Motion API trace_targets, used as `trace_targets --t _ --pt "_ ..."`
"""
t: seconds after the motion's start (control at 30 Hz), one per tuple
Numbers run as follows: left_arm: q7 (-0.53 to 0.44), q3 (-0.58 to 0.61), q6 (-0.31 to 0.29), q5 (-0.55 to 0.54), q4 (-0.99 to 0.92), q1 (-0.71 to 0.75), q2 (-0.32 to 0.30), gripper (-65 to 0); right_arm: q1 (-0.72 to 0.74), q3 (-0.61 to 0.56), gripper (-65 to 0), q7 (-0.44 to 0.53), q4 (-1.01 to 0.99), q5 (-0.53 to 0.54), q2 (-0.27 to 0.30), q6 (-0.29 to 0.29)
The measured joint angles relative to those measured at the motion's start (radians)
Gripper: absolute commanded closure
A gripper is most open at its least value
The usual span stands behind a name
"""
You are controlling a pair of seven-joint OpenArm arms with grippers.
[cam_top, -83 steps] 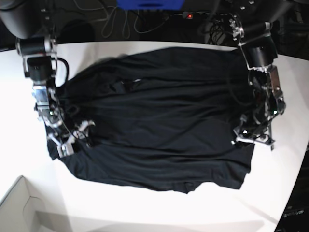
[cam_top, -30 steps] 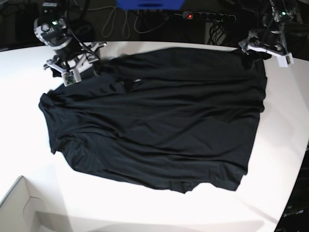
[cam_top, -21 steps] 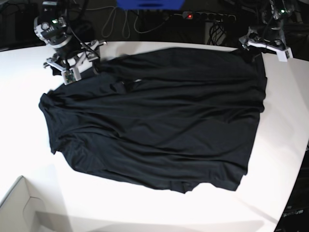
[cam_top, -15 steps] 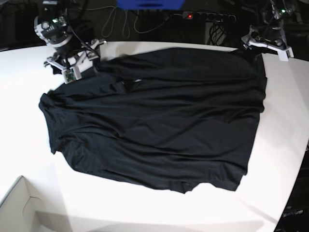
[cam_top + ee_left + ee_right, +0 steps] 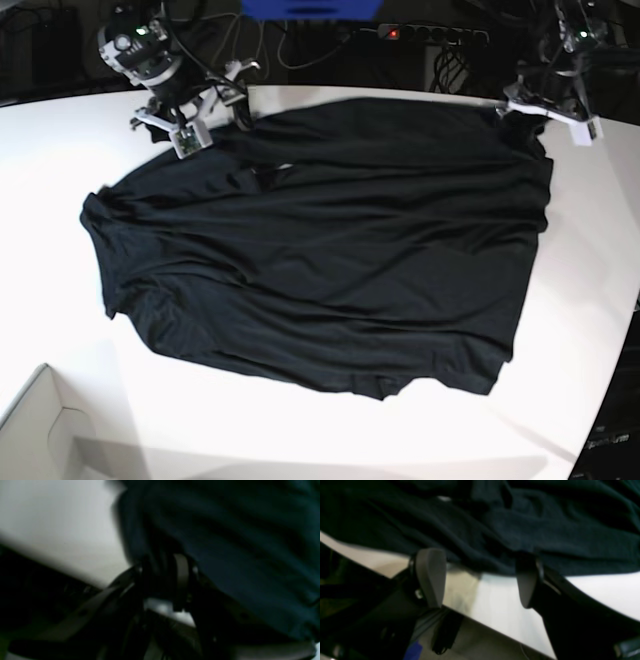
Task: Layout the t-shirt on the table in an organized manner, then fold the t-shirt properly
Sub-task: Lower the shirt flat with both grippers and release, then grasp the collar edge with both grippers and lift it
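1. The t-shirt lies spread nearly flat across the middle of the white worktop, wrinkled in long creases, with its lower edge uneven.
2. In the base view, the left gripper sits at the shirt's far corner on the right side of that picture, near the worktop's back edge.
3. The left wrist view is dark and blurred; its fingers stand close together with the black t-shirt visible below them, and they are still closing in the air above the fabric's edge, with nothing gripped.
4. The right gripper is at the opposite far corner, on the left of the base view, over the shirt's upper edge.
5. In the right wrist view its fingers are spread wide, one on each side of a bare strip of worktop, with the t-shirt edge lying just past their tips and nothing gripped.
6. A pale box corner shows at the near left of the worktop.
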Motion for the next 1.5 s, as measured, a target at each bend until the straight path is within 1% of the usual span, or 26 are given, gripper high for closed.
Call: trace_targets --t 0.03,0.07,0.1,0.13,0.17,0.23,0.3,0.5,0.8,0.87,0.9,1.03,1.07,1.1,1.13,1.23,1.4,1.5 --pt "0.001 -0.004 0.001 0.002 0.007 0.008 -0.004 -14.5 0.004 0.001 -44.6 -0.001 0.000 -0.001 0.003 0.000" --pt "0.003 -0.006 0.001 0.004 0.007 0.013 -0.005 -12.7 0.014 0.002 -44.6 -0.005 -0.001 -0.003 0.004 0.000" --pt "0.009 -0.006 0.008 0.008 0.007 0.014 -0.004 -9.5 0.024 0.002 -44.6 -0.015 -0.002 -0.003 0.005 0.000" --pt "0.014 -0.006 0.008 0.011 0.006 0.014 -0.002 -4.1 0.034 0.001 -44.6 -0.013 -0.005 -0.003 0.005 0.000" --pt "0.010 -0.006 0.008 0.010 0.006 0.014 -0.002 0.0 0.037 -0.004 -44.6 0.006 -0.009 -0.002 0.004 0.000" --pt "0.003 -0.006 0.008 0.007 0.007 0.011 -0.003 -1.1 0.039 -0.008 -44.6 0.001 -0.016 0.000 0.003 0.000" --pt "0.005 -0.006 0.008 0.008 0.007 0.014 -0.003 0.0 0.034 -0.022 -44.6 -0.002 -0.024 -0.006 0.006 0.000" --pt "0.008 -0.009 0.008 0.008 0.011 0.017 -0.003 -0.2 0.031 -0.075 -44.4 0.003 -0.058 -0.001 0.005 0.000" --pt "0.008 -0.010 0.008 0.013 0.011 0.017 -0.005 -0.6 0.039 -0.076 -44.4 0.000 -0.092 -0.003 0.005 0.000" --pt "0.008 -0.010 0.008 0.012 0.011 0.017 -0.005 -3.5 0.039 -0.075 -44.4 -0.001 -0.092 -0.003 0.005 0.000" --pt "0.008 -0.010 0.008 0.013 0.011 0.018 -0.005 -7.1 0.039 -0.075 -44.4 -0.001 -0.092 -0.003 0.005 0.000" --pt "0.008 -0.011 0.011 0.015 0.011 0.042 -0.008 -28.0 0.039 -0.075 -44.4 -0.001 -0.091 -0.003 0.005 0.000" --pt "0.010 -0.011 0.012 0.019 0.011 0.043 -0.008 -31.8 0.039 -0.075 -44.4 -0.001 -0.091 -0.003 0.005 0.000" --pt "0.011 -0.012 0.012 0.019 0.011 0.044 -0.008 -33.0 0.039 -0.075 -44.4 -0.001 -0.091 -0.003 0.005 0.000" --pt "0.008 -0.014 0.012 0.018 0.012 0.045 -0.008 -32.6 0.038 -0.075 -44.4 -0.001 -0.090 -0.003 0.005 0.000" --pt "0.007 -0.054 0.012 0.019 0.009 0.044 -0.005 -29.6 0.039 -0.075 -44.4 0.000 -0.089 -0.003 0.005 0.000" --pt "0.013 -0.056 0.016 0.111 0.004 0.023 0.002 -28.9 0.039 -0.075 -44.4 0.000 -0.089 -0.002 0.005 0.000" --pt "0.000 -0.056 0.015 0.164 0.004 -0.007 0.031 -28.9 0.039 -0.075 -44.4 -0.001 -0.089 -0.003 0.005 0.000"
